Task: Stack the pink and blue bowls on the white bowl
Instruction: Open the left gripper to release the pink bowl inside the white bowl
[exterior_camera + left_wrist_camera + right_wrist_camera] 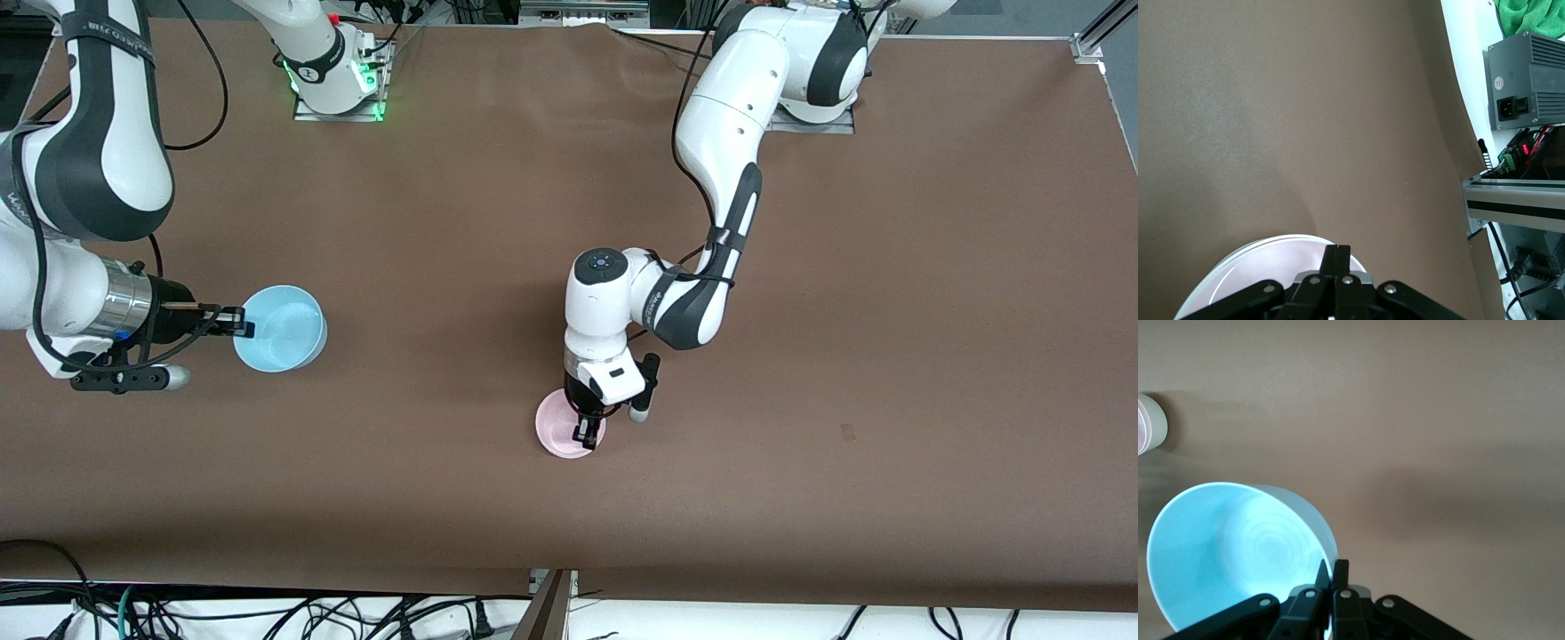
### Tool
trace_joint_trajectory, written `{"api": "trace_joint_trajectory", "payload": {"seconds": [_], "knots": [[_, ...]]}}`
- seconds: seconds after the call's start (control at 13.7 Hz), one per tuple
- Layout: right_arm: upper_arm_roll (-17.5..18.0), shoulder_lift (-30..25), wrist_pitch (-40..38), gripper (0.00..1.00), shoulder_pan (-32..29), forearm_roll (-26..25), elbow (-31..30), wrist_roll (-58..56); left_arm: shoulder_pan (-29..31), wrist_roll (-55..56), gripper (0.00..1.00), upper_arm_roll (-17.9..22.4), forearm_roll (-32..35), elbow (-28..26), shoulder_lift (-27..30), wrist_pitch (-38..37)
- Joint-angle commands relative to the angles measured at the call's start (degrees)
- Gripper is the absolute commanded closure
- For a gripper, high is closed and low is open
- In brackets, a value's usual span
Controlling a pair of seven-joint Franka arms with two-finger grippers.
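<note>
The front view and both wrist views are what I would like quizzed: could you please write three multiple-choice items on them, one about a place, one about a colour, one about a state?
1. Where does the round light blue plastic bowl sit?
A. toward the right arm's end of the table
B. stacked inside the pink bowl
C. toward the left arm's end of the table

2. What colour is the round plastic bowl at the left gripper?
A. green
B. pale pink
C. black

3. How is the right gripper?
A. wide open above the table
B. holding a cable
C. shut on the blue bowl's rim

Answers:
1 A, the front view shows it beside the right arm.
2 B, the pale pink bowl lies under that gripper.
3 C, the right wrist view shows the fingers pinching the rim.
</note>
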State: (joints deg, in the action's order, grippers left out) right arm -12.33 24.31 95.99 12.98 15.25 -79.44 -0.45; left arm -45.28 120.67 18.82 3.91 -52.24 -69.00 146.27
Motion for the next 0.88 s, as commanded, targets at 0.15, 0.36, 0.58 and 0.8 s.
{"api": "trace_joint_trajectory", "payload": {"seconds": [0.15, 0.36, 0.58, 0.8], "knots": [[0.03, 0.39, -1.25, 1.0, 0.02, 0.04, 1.39, 0.71, -1.04, 2.64, 1.0, 1.84, 0.93, 1.88, -1.49, 0.95], [0.03, 0.39, -1.25, 1.0, 0.02, 0.04, 1.39, 0.63, -0.43, 1.94, 1.0, 1.48, 0.31, 1.88, 0.79, -0.45], [0.03, 0.39, -1.25, 1.0, 0.02, 0.04, 1.39, 0.71, -0.43, 1.85, 1.0, 1.04, -0.65, 1.88, 4.48, -5.54], [0.03, 0.47, -0.9, 1.0, 0.2, 0.04, 1.39, 0.8, -0.43, -3.05, 1.0, 0.96, -3.89, 1.79, 7.29, -10.9]]}}
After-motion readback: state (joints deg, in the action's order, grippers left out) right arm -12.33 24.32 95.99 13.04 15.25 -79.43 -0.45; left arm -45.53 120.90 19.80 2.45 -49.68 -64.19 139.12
